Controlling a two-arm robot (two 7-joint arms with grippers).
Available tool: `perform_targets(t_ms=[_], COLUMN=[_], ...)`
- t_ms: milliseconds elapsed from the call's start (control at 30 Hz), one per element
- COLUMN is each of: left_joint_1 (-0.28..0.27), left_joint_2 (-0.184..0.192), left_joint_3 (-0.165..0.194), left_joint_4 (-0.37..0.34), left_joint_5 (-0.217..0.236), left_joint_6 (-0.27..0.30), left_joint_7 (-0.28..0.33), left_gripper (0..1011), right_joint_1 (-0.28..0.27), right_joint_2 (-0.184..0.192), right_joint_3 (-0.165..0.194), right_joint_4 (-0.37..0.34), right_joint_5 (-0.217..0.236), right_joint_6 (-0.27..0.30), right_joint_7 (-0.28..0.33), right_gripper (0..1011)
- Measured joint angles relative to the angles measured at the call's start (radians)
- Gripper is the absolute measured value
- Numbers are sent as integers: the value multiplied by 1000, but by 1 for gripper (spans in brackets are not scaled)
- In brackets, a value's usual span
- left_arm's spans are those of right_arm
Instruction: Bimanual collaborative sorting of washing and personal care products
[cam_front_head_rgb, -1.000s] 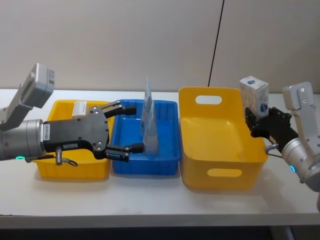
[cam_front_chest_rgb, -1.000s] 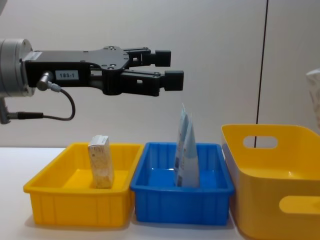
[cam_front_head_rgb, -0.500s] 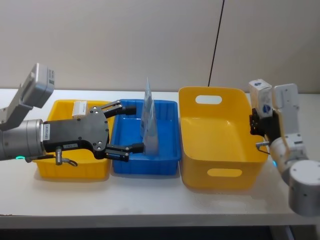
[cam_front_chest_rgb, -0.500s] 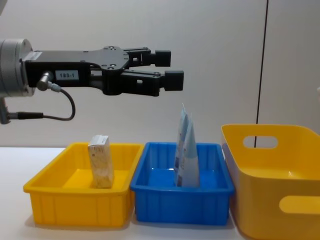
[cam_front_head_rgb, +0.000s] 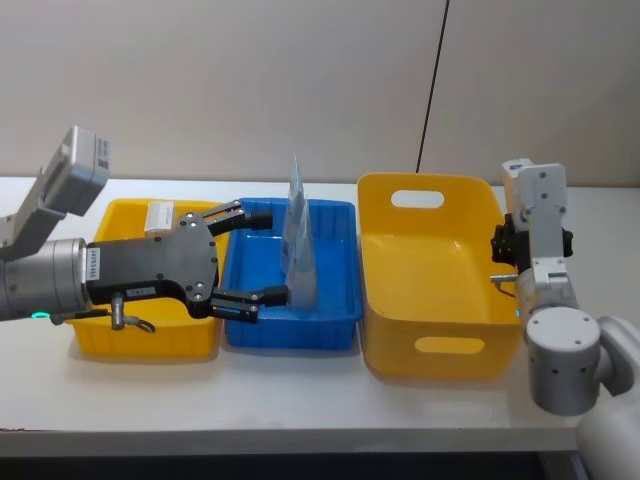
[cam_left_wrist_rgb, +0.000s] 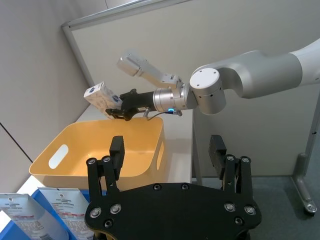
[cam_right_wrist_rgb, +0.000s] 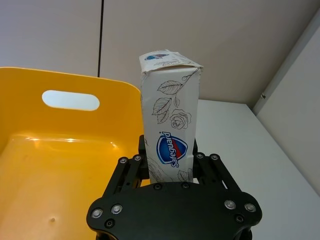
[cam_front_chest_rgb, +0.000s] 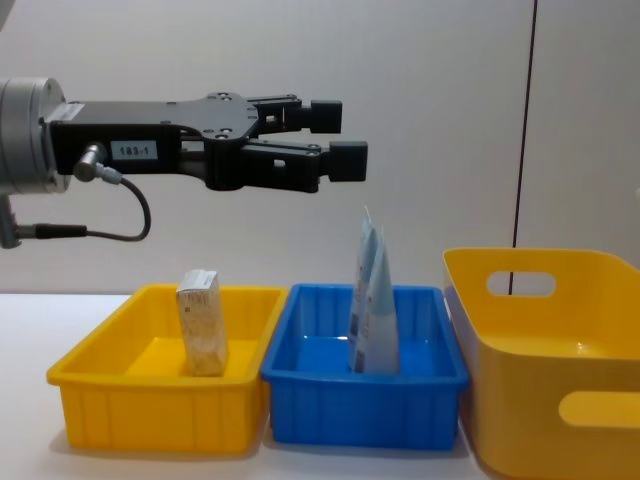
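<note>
Placing step: the right gripper (cam_right_wrist_rgb: 170, 162) clamps a tall white pack with grey leaf print (cam_right_wrist_rgb: 171, 115), upright, just beside the deep yellow plastic bin's (cam_right_wrist_rgb: 30, 80) right rim. Next, probably, carry it over the bin and release. The left gripper (cam_front_chest_rgb: 337, 135) hovers wide open, left of the bin.

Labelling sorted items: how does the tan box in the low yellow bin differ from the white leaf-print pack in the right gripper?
The tan box is mottled brown; the white pack bears grey leaves and a blue logo. The tan box rests in the low yellow bin; the white pack is clamped in the right gripper, off the table. Both are roughly box-shaped.
</note>
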Motion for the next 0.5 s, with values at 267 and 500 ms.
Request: perform_targets(t_ms=[267, 500], left_joint_1=[0, 0], left_joint_2=[0, 0], left_joint_3=[0, 0], left_joint_4=[0, 0], left_joint_5=[0, 0], left_joint_6=[0, 0], left_joint_7=[0, 0], left_gripper=[1001, 1001], right_joint_1=[20, 31], right_joint_2=[-25, -38], right_joint_3=[-3, -5], right_joint_4=[36, 54], right_joint_5=[-16, -24], right_joint_6=[0, 1], right_joint_7=[-32, -49], right_gripper=[375, 375])
